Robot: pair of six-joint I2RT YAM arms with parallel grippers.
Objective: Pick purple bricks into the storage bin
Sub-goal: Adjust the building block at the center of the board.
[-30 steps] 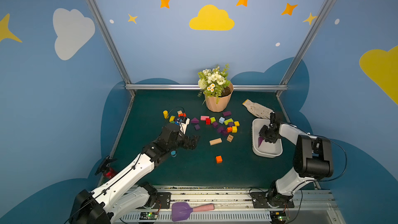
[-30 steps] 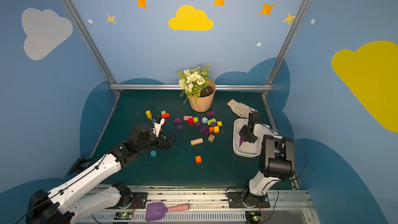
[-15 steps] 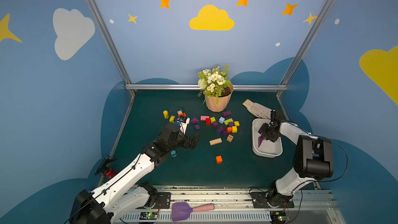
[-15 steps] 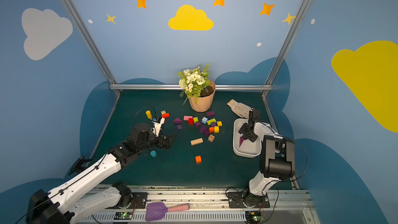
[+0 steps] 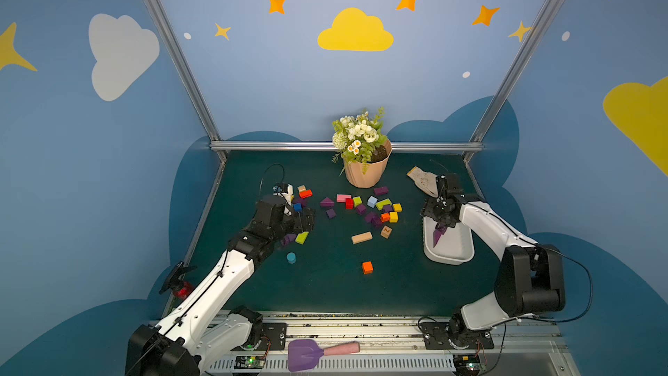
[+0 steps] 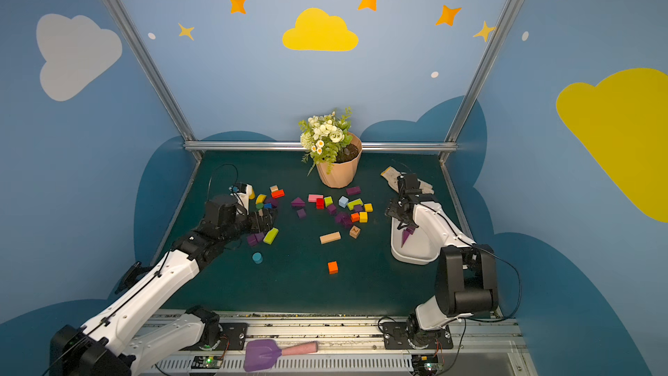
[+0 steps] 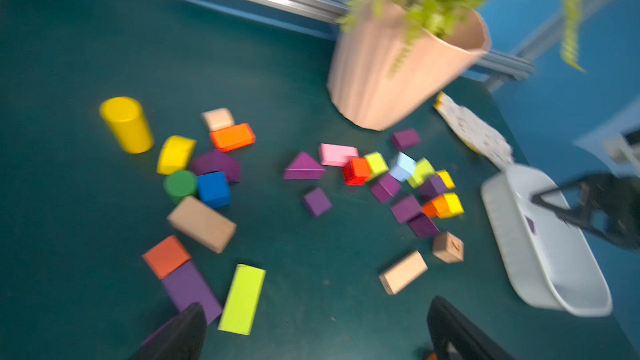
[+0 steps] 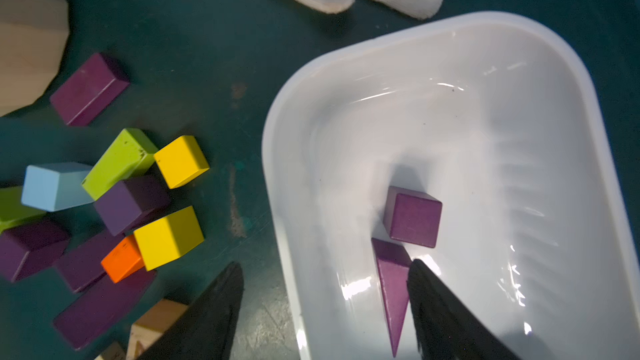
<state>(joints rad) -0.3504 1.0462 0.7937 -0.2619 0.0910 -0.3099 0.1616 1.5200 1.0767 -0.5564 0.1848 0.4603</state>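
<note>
The white storage bin [image 5: 457, 247] [image 6: 415, 253] stands at the table's right side. Inside it lie a purple cube [image 8: 414, 216] and a purple wedge [image 8: 393, 289] [image 5: 438, 236]. My right gripper [image 8: 325, 264] [image 5: 439, 224] hangs open over the bin's near-left wall, one finger beside the wedge, holding nothing. More purple bricks [image 5: 372, 218] [image 8: 131, 202] are scattered mid-table among other colours, including a wedge [image 5: 326, 202] and a cube [image 7: 317, 202]. My left gripper [image 7: 315, 304] [image 5: 307, 220] is open above bare mat, next to a purple oblong [image 7: 188, 289].
A peach flowerpot [image 5: 365, 173] stands at the back, a white glove [image 5: 421, 179] behind the bin. A lime block [image 7: 242, 299], tan blocks [image 5: 361, 237], an orange cube [image 5: 367, 267] and a blue cylinder [image 5: 291, 257] lie around. A purple spade [image 5: 303, 352] rests on the front rail.
The right gripper's jaws have spread apart over the bin and it has drifted slightly toward the bin's far end. The left gripper has shifted a little; its wrist view is blurred.
</note>
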